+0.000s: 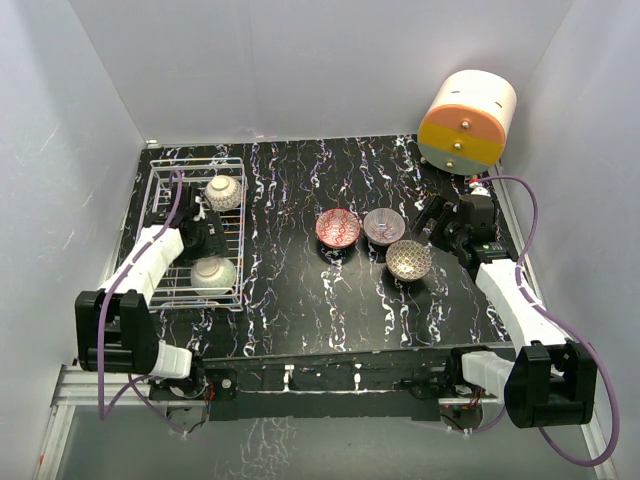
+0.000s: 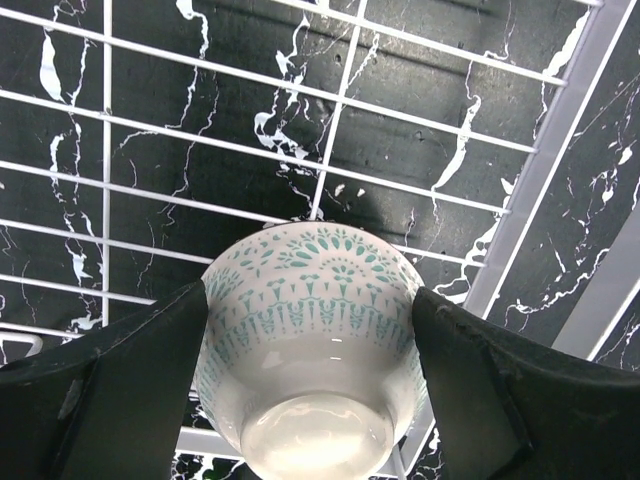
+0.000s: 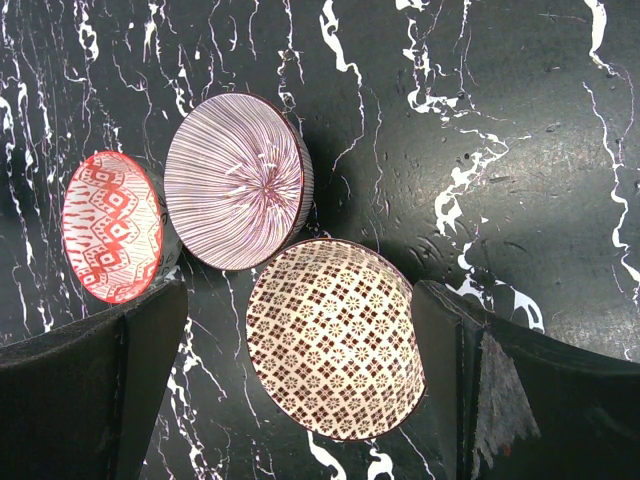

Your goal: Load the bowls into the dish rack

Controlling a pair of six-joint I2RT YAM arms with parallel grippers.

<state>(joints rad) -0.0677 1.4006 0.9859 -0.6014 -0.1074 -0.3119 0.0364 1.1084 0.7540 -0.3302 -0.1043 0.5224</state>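
Observation:
The white wire dish rack (image 1: 165,180) stands at the left and holds two bowls. My left gripper (image 1: 207,228) reaches into it. In the left wrist view the gripper (image 2: 310,296) is shut on an upside-down whitish bowl with a pale green pattern (image 2: 310,330); both fingers press its sides just above the rack grid (image 2: 340,120). This bowl also shows in the top view (image 1: 223,192). A second whitish bowl (image 1: 213,275) lies in the rack's far end. The red bowl (image 1: 337,228), purple-grey bowl (image 1: 383,226) and brown-gold lattice bowl (image 1: 408,260) sit mid-table. My right gripper (image 3: 300,290) is open, its fingers clear of the lattice bowl (image 3: 335,340).
A large cream-orange-yellow cylinder (image 1: 467,120) stands at the back right corner. White walls close in the black marbled table (image 1: 300,300) on three sides. The red bowl (image 3: 110,240) and purple-grey bowl (image 3: 235,180) lie close to the lattice bowl, left of it in the right wrist view.

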